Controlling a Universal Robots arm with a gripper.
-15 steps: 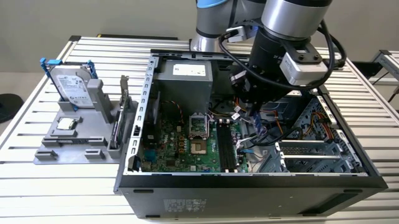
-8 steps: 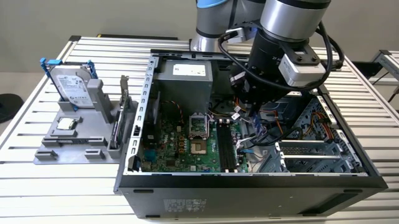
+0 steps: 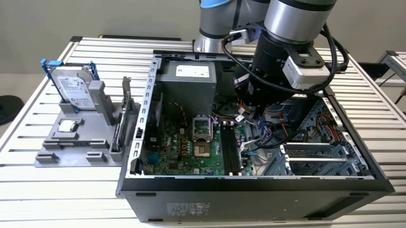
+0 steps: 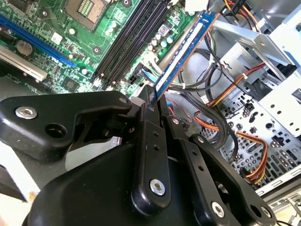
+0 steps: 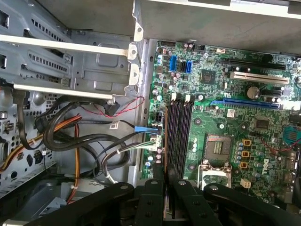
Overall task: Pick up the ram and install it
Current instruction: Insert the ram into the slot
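Currently, the fingers are clamped on the ram. They pinch one short end, so the stick projects beyond the gripper and out over the board.

In the second wrist view the ram hangs above the edge of the motherboard, beside the black memory slots rather than over them. It touches no slot. In the first wrist view I see it edge-on, roughly parallel to the slots and offset toward the cable bundle.

I judge the step in hand to be alignment ahead of seating. To do it well:

- Hold the grasp firm.
- Shift sideways until the lower edge sits directly over one slot.
- Hold the stick parallel to the slot along its full length.
- Confirm the notch orientation, which I cannot read from these views.

The loose cables beside the slots could snag the free end. The open computer case lies on the slatted table.
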